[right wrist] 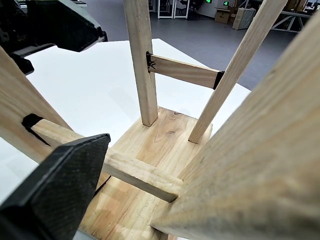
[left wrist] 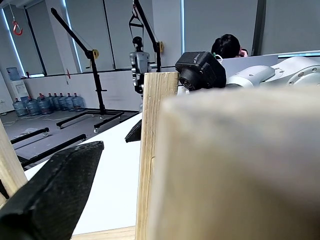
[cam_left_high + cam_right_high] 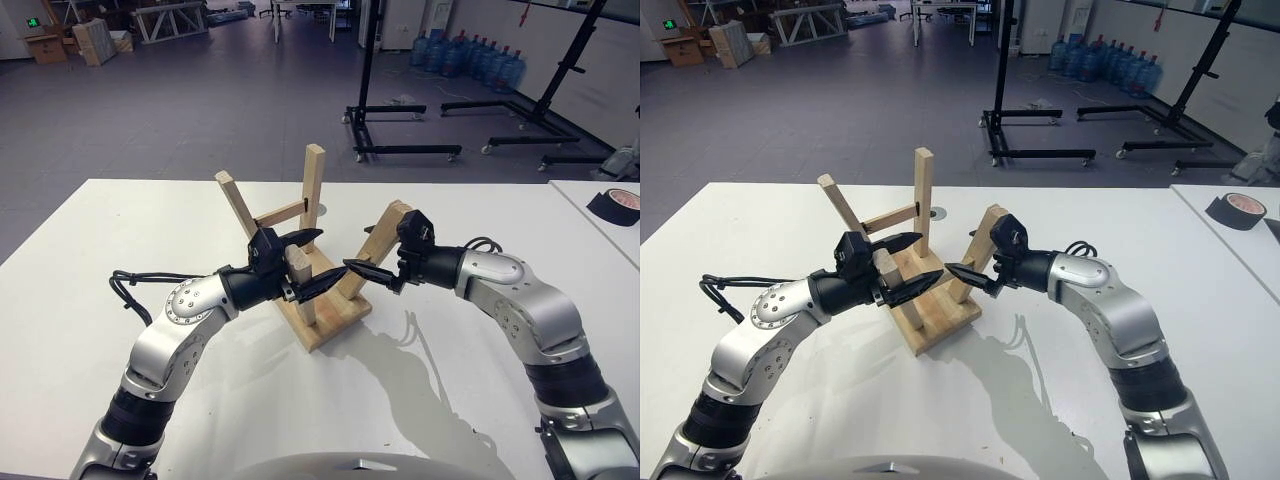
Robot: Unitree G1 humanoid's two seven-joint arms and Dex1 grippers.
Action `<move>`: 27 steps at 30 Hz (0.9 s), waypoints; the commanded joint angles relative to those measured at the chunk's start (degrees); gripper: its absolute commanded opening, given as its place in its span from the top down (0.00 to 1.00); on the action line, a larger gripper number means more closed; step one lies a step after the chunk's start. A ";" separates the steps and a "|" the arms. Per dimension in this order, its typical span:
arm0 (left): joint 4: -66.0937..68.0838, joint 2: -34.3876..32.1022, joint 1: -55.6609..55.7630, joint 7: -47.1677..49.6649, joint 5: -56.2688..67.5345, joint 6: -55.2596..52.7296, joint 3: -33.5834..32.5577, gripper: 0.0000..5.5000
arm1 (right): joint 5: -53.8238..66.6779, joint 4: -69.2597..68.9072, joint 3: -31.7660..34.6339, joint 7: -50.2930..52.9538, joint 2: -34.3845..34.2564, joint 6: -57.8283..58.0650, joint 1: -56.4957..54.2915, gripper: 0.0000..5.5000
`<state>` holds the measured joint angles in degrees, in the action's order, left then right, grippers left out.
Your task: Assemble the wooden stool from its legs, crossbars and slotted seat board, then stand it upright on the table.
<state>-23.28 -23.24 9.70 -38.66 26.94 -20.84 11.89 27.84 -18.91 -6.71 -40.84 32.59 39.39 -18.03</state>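
Left eye view has the two arms closest, one on each side, both bent in toward the middle of the white counter (image 3: 120, 260). The stool (image 3: 330, 315) sits there upside down. Its flat seat board (image 3: 945, 325) lies on the counter and its four legs point up.

The left gripper (image 3: 325, 257) is at the near leg (image 3: 307, 312), the short one at the front. Its two black fingers are spread wide, one on each side of this leg. In the left wrist view one finger (image 2: 50, 195) sits apart from the big blurry leg, with a gap between them, so the gripper is open and has hold of nothing.

The right gripper (image 3: 366, 272) is just beside the right leg (image 3: 388, 225), which leans to the right. Its tips point at the left gripper, and the two come very close. In the right wrist view one finger (image 1: 60, 190) is apart from the leg, and a low crossbar (image 1: 135, 170) shows in the gap. This gripper is open too and grips nothing.

Farther back stand the two far legs, a tall straight one (image 3: 314, 185) and a leaning one (image 3: 234, 200). A crossbar (image 3: 280, 213) joins them.

Off to the right a roll of black tape (image 3: 614, 205) lies on another counter. Behind it all is the grey floor, with black metal racks (image 3: 400, 150) and blue water bottles (image 3: 470, 55) at the back.
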 commanded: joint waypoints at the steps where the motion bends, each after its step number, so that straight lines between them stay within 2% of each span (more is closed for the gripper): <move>1: 5.94 -1.19 -1.39 1.95 -4.58 -5.07 2.90 0.28 | 4.56 -1.85 -9.28 -8.48 -3.70 1.40 2.74 0.21; 12: 2.14 -2.45 -1.98 0.37 -2.12 -3.49 -0.11 0.28 | 8.80 -4.33 0.88 -3.78 -4.94 2.91 0.83 0.21; 19: -1.05 -2.89 -2.40 0.92 -1.54 -3.41 -1.96 0.28 | 6.66 -5.04 4.25 -3.01 -1.63 3.36 0.52 0.21; 27: -7.37 -5.85 -6.73 -3.22 3.01 -4.41 -3.96 0.28 | 5.37 -4.26 6.64 -4.24 2.84 2.55 2.22 0.21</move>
<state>-29.08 -27.79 4.07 -40.90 29.05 -24.47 8.86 32.19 -21.86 -1.57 -44.24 34.37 42.02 -16.34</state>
